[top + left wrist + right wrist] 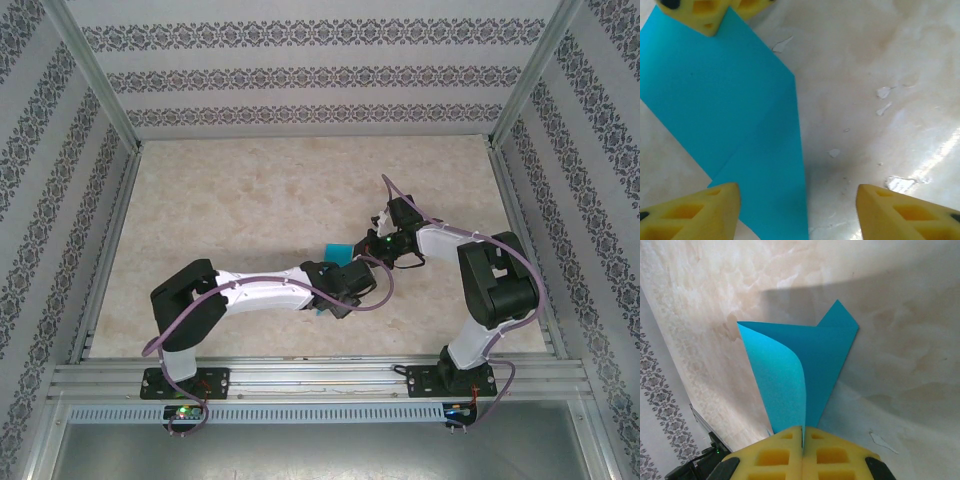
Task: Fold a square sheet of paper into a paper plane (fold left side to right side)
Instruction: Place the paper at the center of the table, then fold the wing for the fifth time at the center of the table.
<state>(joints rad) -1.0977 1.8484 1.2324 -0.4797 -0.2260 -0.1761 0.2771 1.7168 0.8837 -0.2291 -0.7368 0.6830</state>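
Note:
The teal-blue sheet of paper (pixel 337 250) lies mid-table, mostly under the two wrists. In the right wrist view the sheet of paper (pixel 815 350) is partly lifted, one flap curling up from the table into my right gripper (pixel 803 432), which is shut on its edge. In the left wrist view the sheet of paper (pixel 725 100) lies flat with a diagonal crease. My left gripper (pixel 797 210) hovers open over its straight edge, one finger (pixel 695 210) above the paper, the other above bare table. The right gripper's yellow fingers (pixel 705 15) pinch the paper's far corner.
The beige marble tabletop (pixel 250 190) is boxed in by patterned walls and an aluminium frame rail (pixel 320 375) at the near edge. Both arms meet at the middle, the left gripper (pixel 350 283) and right gripper (pixel 378 243) close together. Small white flecks (pixel 883 92) dot the table.

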